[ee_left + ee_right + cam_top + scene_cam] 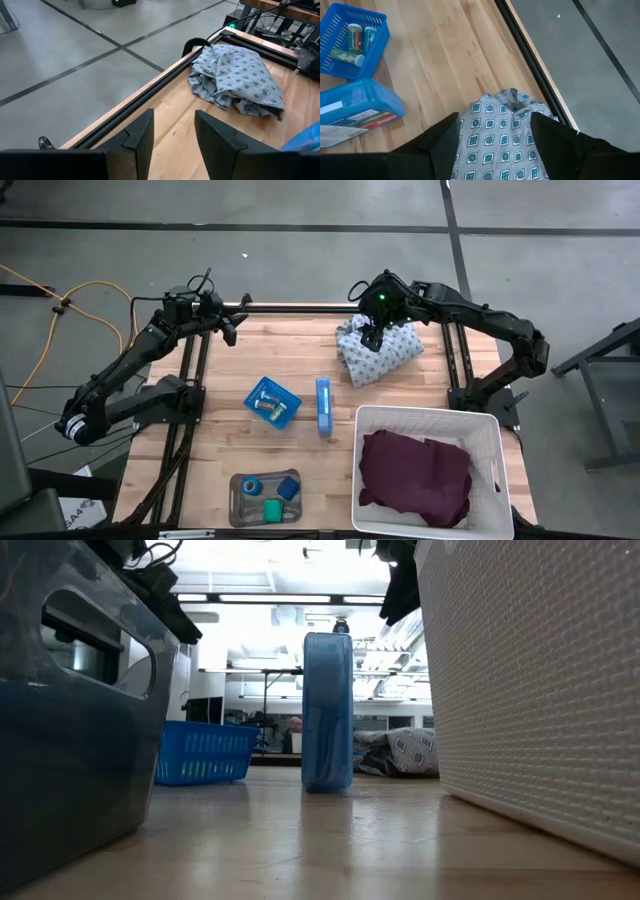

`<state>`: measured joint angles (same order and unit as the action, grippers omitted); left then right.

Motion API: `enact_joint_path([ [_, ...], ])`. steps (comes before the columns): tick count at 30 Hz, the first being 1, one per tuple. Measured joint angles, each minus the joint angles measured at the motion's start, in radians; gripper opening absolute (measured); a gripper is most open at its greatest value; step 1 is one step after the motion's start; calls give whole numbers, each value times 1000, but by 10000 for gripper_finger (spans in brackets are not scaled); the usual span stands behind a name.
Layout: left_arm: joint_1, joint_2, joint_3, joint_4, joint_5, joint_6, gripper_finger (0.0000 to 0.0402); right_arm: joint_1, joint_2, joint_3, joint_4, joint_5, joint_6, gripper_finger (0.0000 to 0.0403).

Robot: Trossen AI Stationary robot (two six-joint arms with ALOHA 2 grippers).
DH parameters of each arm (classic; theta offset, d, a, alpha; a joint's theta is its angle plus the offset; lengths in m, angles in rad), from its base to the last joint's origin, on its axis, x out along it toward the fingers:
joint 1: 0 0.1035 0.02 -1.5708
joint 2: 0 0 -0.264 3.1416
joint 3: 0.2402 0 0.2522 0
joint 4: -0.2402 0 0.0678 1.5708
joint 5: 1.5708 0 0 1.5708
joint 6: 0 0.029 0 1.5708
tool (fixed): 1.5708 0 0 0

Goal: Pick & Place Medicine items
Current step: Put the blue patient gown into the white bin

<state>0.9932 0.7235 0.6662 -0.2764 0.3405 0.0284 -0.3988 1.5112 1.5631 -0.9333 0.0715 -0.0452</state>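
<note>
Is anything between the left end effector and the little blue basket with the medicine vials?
Nothing visible. The left end effector hangs open over bare table near the far edge, and the blue basket sits nearer across open wood. The patterned cloth lies off to the side.

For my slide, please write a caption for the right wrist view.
Open right gripper above patterned blue-white cloth; blue plastic basket of pale vials and blue plastic box nearby.

Low view: you see a tall translucent blue plastic box upright mid-table. Far left, a blue mesh basket; near left, a grey clear-plastic bin. A white perforated basket wall fills your right. Patterned pale cloth lies far behind.
</note>
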Motion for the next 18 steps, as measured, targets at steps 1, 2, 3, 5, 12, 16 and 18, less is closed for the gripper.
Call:
enact_joint_path([
  [1,0,0,0,0,0,0,136,0,0,0,0,0,0,232],
  [2,0,0,0,0,0,-1,136,0,0,0,0,0,0,232],
  [3,0,0,0,0,0,-2,136,0,0,0,0,0,0,232],
  [5,0,0,0,0,0,-3,136,0,0,0,0,0,0,232],
  [12,0,0,0,0,0,-3,136,0,0,0,0,-3,49,232],
  [16,0,0,0,0,0,-3,136,0,0,0,0,0,52,232],
  [18,0,0,0,0,0,-3,136,0,0,0,0,3,52,232],
])
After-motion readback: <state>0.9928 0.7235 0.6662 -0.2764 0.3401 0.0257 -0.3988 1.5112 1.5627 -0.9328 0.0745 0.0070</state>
